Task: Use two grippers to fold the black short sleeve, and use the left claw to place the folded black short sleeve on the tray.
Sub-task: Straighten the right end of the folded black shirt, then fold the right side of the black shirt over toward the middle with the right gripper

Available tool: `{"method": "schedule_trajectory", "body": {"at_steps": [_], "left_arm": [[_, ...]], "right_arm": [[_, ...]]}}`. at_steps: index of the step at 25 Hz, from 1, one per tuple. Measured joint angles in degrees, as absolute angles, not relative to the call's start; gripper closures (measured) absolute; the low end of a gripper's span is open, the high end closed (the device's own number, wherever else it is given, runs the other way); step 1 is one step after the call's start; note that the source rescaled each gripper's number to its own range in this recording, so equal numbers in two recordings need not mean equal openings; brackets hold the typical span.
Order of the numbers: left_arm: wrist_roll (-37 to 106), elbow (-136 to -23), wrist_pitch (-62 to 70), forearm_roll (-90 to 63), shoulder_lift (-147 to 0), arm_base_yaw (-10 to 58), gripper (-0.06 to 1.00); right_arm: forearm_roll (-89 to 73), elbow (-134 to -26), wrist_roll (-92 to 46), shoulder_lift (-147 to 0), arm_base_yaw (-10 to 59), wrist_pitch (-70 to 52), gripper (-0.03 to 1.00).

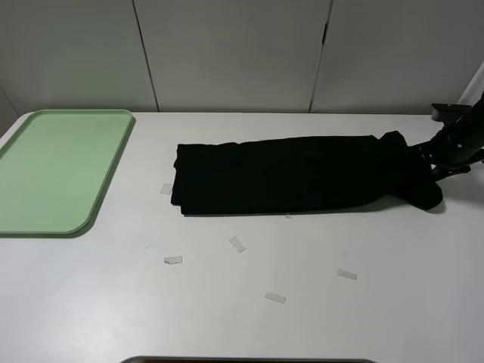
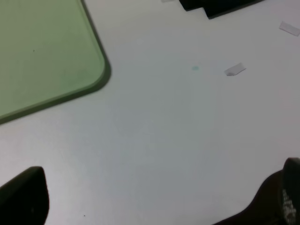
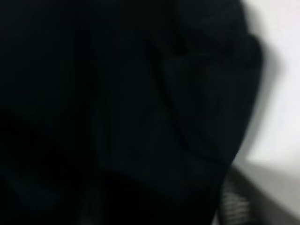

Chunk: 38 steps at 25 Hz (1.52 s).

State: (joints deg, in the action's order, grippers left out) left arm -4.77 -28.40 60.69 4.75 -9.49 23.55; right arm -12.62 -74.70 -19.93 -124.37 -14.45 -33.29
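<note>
Black short sleeve (image 1: 280,172): limp, light, likely to sag; you pinch its end corners.
Left end effector (image 2: 159,192): wide, empty.
Right end effector (image 1: 431,160): at garment's end; grip cannot be told.

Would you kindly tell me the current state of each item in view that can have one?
tray: bare, nothing on it.
black short sleeve: folded into a long band, lying flat on the table, not on the tray.
left gripper: jaws open, holding nothing, over bare table.
right gripper: at the black short sleeve's right end; state of jaws unclear.
</note>
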Motion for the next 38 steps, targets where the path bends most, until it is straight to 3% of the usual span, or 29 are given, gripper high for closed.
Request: {"method": "schedule_trajectory", "body": {"at_steps": [2,4,14,38], "left_arm": [[-4.8,-28.4,60.7,4.7,-9.5,23.6,-0.04],[-4.8,-28.4,60.7,4.7,-9.5,23.6,-0.04],[-4.8,-28.4,60.7,4.7,-9.5,23.6,-0.04],[-4.8,-28.4,60.7,4.7,-9.5,23.6,-0.04]], "right_arm": [[-14.3,-74.8,-19.9,-124.5,-14.2,-33.7,0.72],[-14.9,-74.8,-19.9,-124.5,-14.0,-33.9,0.87],[-14.2,-74.5,-20.0,-122.9,-14.0,-34.1,0.86],[9.1,-73.7,-10.8,-104.9,-14.0,-40.0,0.86]]}}
